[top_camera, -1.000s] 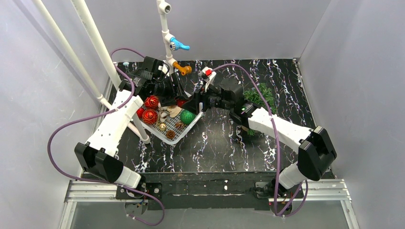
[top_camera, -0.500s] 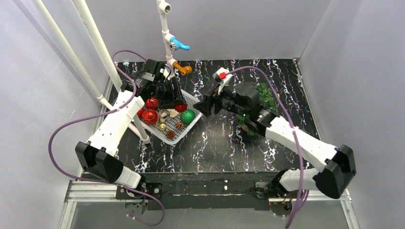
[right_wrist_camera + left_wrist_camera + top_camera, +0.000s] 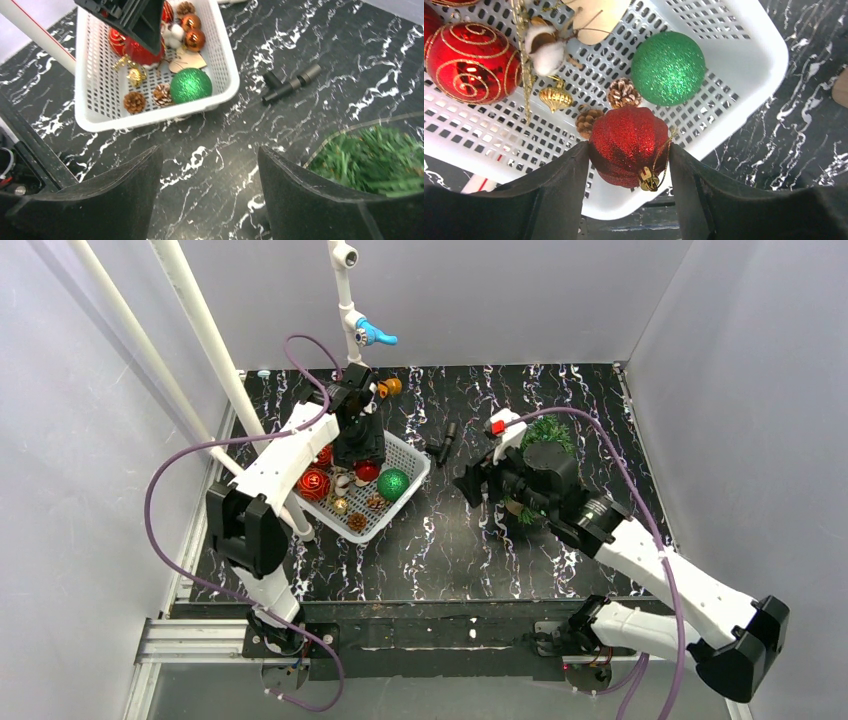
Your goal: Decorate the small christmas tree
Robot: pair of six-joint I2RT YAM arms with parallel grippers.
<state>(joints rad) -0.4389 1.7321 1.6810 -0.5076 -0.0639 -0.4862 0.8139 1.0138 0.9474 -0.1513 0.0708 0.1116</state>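
My left gripper (image 3: 362,454) hangs over the white basket (image 3: 408,492), shut on a red glitter ornament (image 3: 624,142) with a gold cap and loop. The ornament fills the gap between the fingers of the left gripper (image 3: 629,146). The small christmas tree (image 3: 550,429) stands at the right, partly hidden by my right arm. In the right wrist view the tree (image 3: 380,160) shows at the right edge. My right gripper (image 3: 476,486) is open and empty above bare table between basket and tree. In its own view the right gripper (image 3: 210,150) frames only table.
The basket (image 3: 150,117) also holds a green glitter ball (image 3: 668,68), red balls with gold swirls (image 3: 471,62), pine cones (image 3: 623,92) and small gold pieces. A small black part (image 3: 443,443) lies just right of the basket. White pipes (image 3: 200,330) rise at the left and back.
My right gripper has pulled back from the basket to the right, toward the tree, and opened wider. My left arm has swung round, its gripper still over the basket with the red ornament.
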